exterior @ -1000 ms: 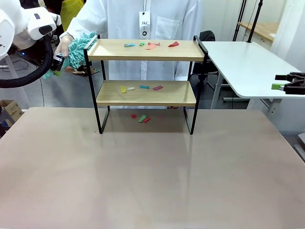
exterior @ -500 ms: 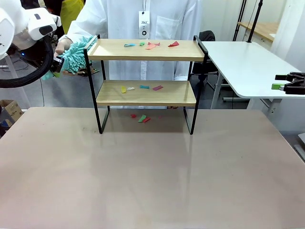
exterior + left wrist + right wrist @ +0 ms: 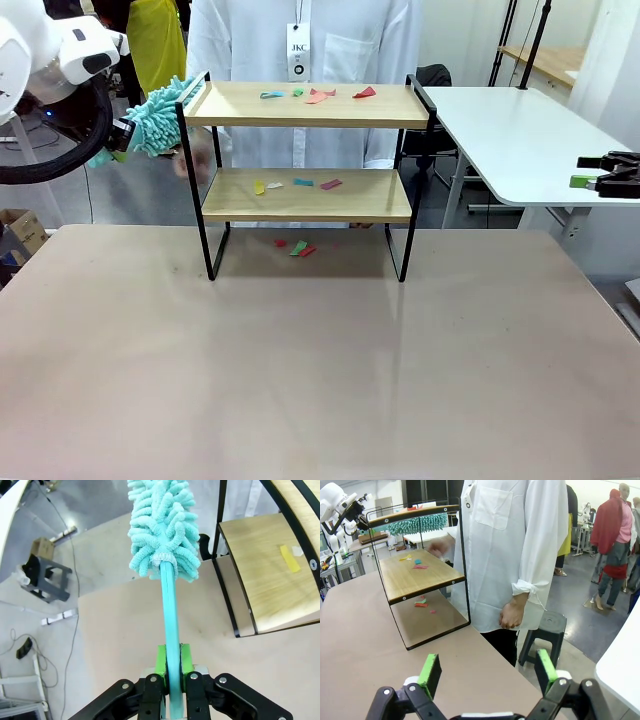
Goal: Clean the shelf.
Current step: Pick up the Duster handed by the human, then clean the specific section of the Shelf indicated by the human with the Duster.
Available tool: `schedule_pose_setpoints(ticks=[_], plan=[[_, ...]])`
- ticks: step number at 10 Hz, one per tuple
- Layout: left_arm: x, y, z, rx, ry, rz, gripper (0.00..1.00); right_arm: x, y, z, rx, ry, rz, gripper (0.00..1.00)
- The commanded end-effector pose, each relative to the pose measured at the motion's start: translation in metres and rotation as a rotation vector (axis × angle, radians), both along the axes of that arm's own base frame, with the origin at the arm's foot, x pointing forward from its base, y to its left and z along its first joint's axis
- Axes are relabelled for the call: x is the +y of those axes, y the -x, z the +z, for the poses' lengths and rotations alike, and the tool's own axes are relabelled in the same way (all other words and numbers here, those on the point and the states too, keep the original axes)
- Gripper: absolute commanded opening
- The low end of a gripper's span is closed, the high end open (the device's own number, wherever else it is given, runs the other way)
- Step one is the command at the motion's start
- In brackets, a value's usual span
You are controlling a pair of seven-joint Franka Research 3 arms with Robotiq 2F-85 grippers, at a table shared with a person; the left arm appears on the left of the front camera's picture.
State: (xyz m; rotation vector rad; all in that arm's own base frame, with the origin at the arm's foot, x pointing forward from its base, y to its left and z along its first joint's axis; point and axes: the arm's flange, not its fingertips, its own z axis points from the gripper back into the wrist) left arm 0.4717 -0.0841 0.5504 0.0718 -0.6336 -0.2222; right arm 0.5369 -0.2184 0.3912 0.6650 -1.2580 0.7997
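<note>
Front view: the shelf (image 3: 305,105) stands at the far middle of the tan table (image 3: 300,380), with a person in a white coat (image 3: 300,30) right behind it.
Left gripper (image 3: 170,656): clamped on the teal handle of a fluffy duster (image 3: 162,525), a green pad pressed to either side.
Duster position: raised just outside the shelf's left end rail, its head about level with the top board; it may brush the rail, but I cannot tell.
Right gripper (image 3: 487,672): jaws spread wide with nothing between them, well off to the shelf's right, beside a white side table (image 3: 520,140).
Top board: coloured paper scraps (image 3: 318,95) lie scattered along the middle.
Lower board: several more scraps.
Under the shelf: a few red and green scraps on the table.
Person's hand (image 3: 185,165): blurred, near the shelf's left uprights, between the two boards.
</note>
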Motion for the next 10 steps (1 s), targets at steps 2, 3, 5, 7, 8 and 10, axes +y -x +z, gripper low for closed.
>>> schedule_pose_setpoints(ticks=[2, 3, 5, 7, 8, 10], plan=[[0.001, 0.0, 0.002, -0.019, 0.003, 0.002, 0.0, 0.002, 0.0, 0.003, 0.015, 0.003, -0.002, 1.0], [0.001, 0.0, 0.002, -0.019, 0.003, 0.002, 0.0, 0.002, 0.0, 0.003, 0.015, 0.003, -0.002, 1.0], [0.001, 0.0, 0.002, -0.019, 0.003, 0.002, 0.0, 0.002, 0.0, 0.003, 0.015, 0.003, -0.002, 1.0], [0.001, 0.0, 0.002, -0.019, 0.003, 0.002, 0.0, 0.002, 0.0, 0.003, 0.015, 0.003, -0.002, 1.0], [0.0, 0.0, 0.0, 0.0, 0.0, 0.001, 0.13, 0.002, 0.0, 0.003, 0.015, 0.003, -0.002, 1.0], [0.041, 0.017, 0.032, 0.064, -0.089, -0.029, 0.13, 0.002, 0.0, 0.003, 0.015, 0.003, -0.002, 1.0]])
